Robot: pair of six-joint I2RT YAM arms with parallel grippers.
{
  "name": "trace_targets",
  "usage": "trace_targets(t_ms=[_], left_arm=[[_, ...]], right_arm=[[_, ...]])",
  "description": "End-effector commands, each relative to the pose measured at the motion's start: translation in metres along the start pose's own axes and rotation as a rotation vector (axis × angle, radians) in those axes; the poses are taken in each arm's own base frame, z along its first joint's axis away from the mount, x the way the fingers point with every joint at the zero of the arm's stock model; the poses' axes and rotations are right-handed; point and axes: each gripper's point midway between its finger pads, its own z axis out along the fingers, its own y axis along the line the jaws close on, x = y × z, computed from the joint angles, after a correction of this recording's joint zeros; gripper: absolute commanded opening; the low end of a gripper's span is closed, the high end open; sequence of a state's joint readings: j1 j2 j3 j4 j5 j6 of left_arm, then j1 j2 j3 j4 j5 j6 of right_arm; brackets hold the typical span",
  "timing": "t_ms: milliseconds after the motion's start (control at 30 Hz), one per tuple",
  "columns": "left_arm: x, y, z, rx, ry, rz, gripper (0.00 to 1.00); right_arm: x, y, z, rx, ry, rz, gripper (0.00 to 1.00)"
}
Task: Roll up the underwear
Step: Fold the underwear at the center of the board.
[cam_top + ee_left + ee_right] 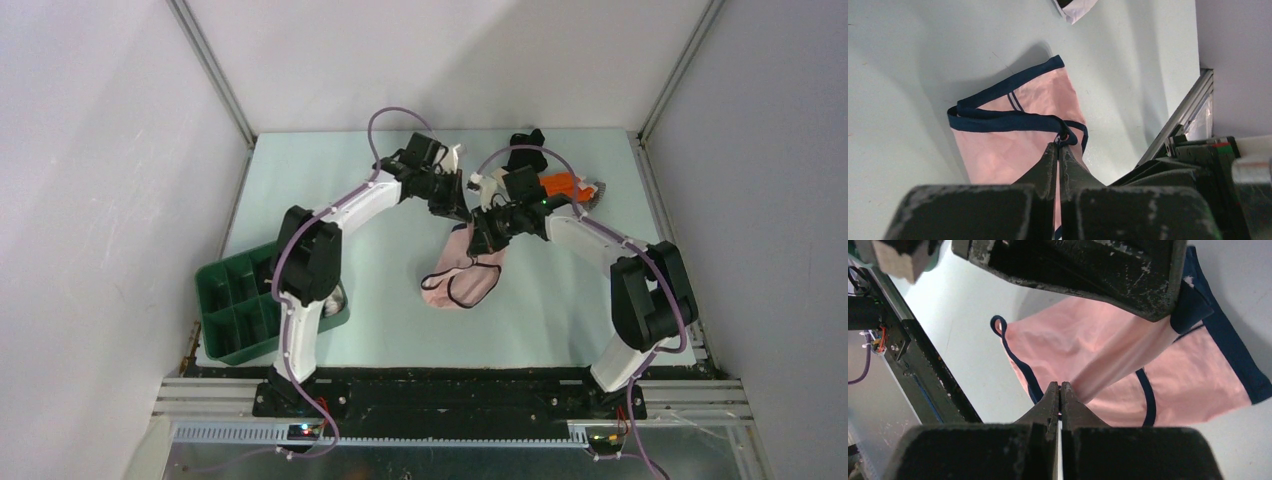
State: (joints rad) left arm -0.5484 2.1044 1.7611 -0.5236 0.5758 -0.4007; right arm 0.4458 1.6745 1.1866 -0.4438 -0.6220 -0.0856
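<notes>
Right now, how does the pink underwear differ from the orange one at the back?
The pink underwear is pinched by both the left gripper and right gripper; the orange underwear lies ungripped. On the table, pink is central, orange near the far edge. Both are small cloth garments.

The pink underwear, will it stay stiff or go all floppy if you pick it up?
Probably floppy: the pink underwear sags and wrinkles below where the left gripper and right gripper pinch it. Likely light too, since two small pinches hold its edge up. It shouldn't roll off; the rest lies limp on the table.
</notes>
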Motion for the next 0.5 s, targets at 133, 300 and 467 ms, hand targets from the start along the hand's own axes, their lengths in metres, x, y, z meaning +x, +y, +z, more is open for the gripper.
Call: trace_targets(t_ms=[133, 300, 467], left_arm=[[-0.023, -0.016, 0.021, -0.046, -0.068, 0.140, 0.00], [-0.029, -0.024, 0.033, -0.058, -0.080, 0.194, 0.00], [-0.025, -0.026, 0.045, -0.069, -0.066, 0.232, 0.00]], right_arm=[[0.016, -0.002, -0.020, 0.014, 0.019, 0.062, 0.00], [0.033, -0.012, -0.025, 0.051, 0.038, 0.100, 0.00], [0.048, -0.030, -0.031, 0.102, 0.041, 0.146, 0.00]])
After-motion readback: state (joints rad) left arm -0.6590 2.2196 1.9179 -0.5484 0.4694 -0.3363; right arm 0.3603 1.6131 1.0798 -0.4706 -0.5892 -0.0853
